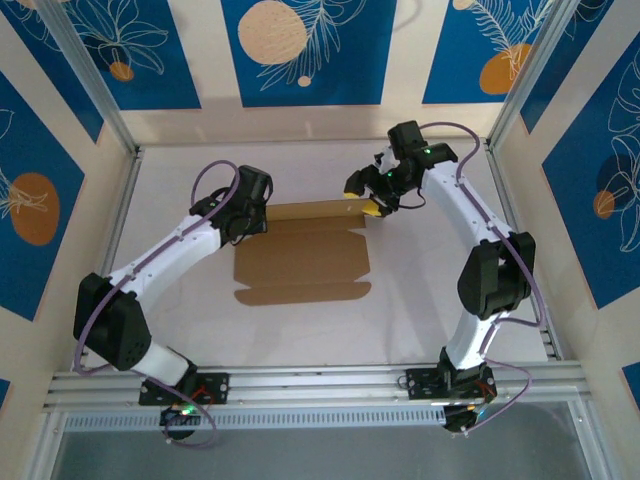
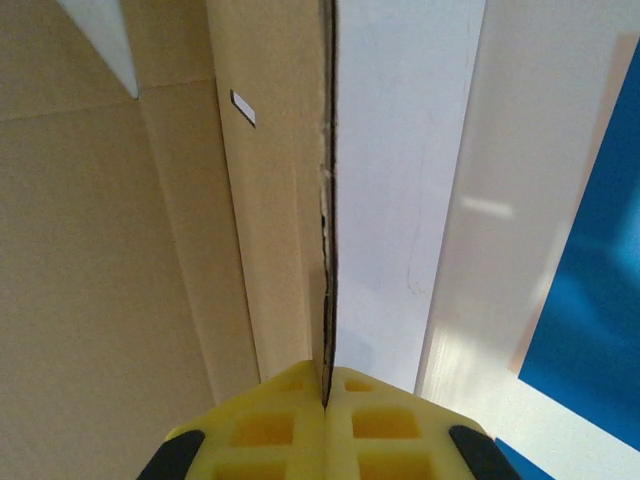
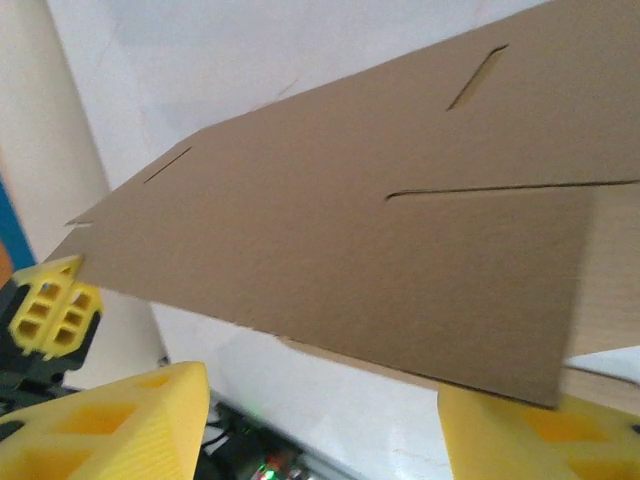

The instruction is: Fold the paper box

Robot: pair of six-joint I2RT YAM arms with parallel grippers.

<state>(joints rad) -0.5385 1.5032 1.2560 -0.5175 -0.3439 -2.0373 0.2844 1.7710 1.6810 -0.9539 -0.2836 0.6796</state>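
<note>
The paper box [image 1: 300,262] lies as a brown die-cut sheet in the middle of the white table, its far flap raised. My left gripper [image 1: 254,216] is at that flap's left end. In the left wrist view its yellow fingers [image 2: 270,425] are shut on the flap's thin edge [image 2: 326,250]. My right gripper [image 1: 371,206] is at the flap's right end. Its two yellow fingers [image 3: 115,425] stand wide apart and open, with the slotted cardboard panel [image 3: 350,210] hanging just above them and its lower corner by the right finger [image 3: 545,435]. The left gripper's fingers [image 3: 48,305] show beyond the panel.
The white table [image 1: 180,330] is boxed in by aluminium frame posts and a front rail [image 1: 320,380]. Blue and cream patterned walls [image 1: 300,50] stand close behind and at both sides. Both arm bases sit at the near edge.
</note>
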